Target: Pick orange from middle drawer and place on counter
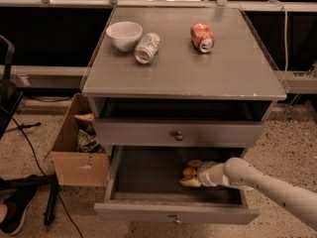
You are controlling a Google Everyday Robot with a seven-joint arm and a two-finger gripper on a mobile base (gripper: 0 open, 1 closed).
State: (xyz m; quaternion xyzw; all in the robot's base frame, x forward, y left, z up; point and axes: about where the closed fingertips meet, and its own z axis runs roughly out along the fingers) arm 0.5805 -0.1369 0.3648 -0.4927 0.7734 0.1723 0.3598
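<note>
The orange point(187, 172) lies on the dark floor of the pulled-out middle drawer point(143, 175), right of its centre. My gripper point(191, 173) reaches into the drawer from the right on a white arm. It is open, with one finger point(194, 163) behind the orange and the other in front, so the jaws straddle it. I cannot tell whether they touch the fruit. The grey counter point(183, 71) is the cabinet top above.
On the counter stand a white bowl point(124, 34), a silver can point(147, 47) on its side and a crushed orange-red can point(202, 36). A shut knobbed drawer point(177, 134) sits above the open one. A cardboard box point(79, 145) stands on the floor at the left.
</note>
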